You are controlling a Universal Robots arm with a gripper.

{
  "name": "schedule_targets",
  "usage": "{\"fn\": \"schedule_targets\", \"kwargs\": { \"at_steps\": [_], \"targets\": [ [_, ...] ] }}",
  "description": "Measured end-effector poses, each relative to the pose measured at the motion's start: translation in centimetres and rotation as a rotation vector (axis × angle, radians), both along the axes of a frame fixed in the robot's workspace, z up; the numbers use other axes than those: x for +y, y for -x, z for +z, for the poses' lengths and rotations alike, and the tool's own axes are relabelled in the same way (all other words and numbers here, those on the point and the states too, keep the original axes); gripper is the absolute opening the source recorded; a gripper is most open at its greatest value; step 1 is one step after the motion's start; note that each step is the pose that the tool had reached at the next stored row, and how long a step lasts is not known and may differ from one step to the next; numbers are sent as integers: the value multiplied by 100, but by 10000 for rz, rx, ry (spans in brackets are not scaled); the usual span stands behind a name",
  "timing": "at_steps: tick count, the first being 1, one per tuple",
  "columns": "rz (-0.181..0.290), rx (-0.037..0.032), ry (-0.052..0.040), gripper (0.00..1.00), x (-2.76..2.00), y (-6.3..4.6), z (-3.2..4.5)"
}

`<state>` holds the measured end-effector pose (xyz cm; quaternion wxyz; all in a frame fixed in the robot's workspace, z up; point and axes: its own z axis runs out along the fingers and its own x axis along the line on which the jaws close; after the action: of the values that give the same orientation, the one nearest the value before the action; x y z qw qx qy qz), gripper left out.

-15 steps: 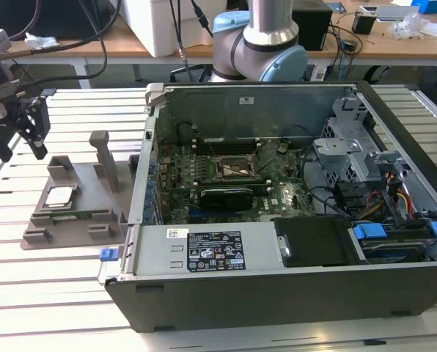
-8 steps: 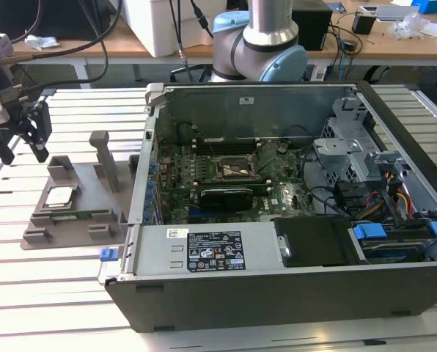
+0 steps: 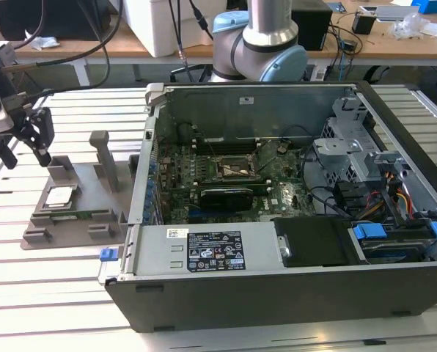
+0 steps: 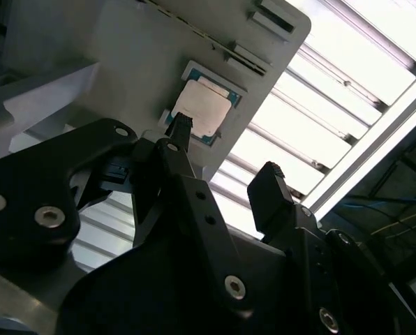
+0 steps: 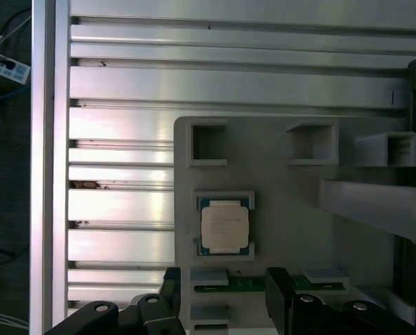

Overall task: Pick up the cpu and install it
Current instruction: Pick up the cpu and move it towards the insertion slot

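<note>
One cpu (image 5: 224, 229) seated in grey holder tray (image 5: 285, 209), jaws spread open and empty, poised near it

The small, flat, square chip with a pale silvery metal top and a thin darker rim (image 3: 59, 196) is seen lying flat, metal face up. It is seated in a shallow square recess of a grey moulded holder plate (image 3: 73, 222), which is set on the slatted aluminium table (image 3: 50, 279) at the exterior view's left. In the first wrist view the chip (image 5: 224, 229) is framed squarely by the recess's raised corner walls, and faint print is visible on its top.
</note>
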<state>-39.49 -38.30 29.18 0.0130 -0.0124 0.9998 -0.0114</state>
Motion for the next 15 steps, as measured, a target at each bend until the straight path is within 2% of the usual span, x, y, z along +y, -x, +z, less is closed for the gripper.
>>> {"fn": "schedule_targets", "kwargs": {
  "at_steps": [15],
  "targets": [
    [0, 0, 0, 60, 0, 0, -141]
  ]
}}
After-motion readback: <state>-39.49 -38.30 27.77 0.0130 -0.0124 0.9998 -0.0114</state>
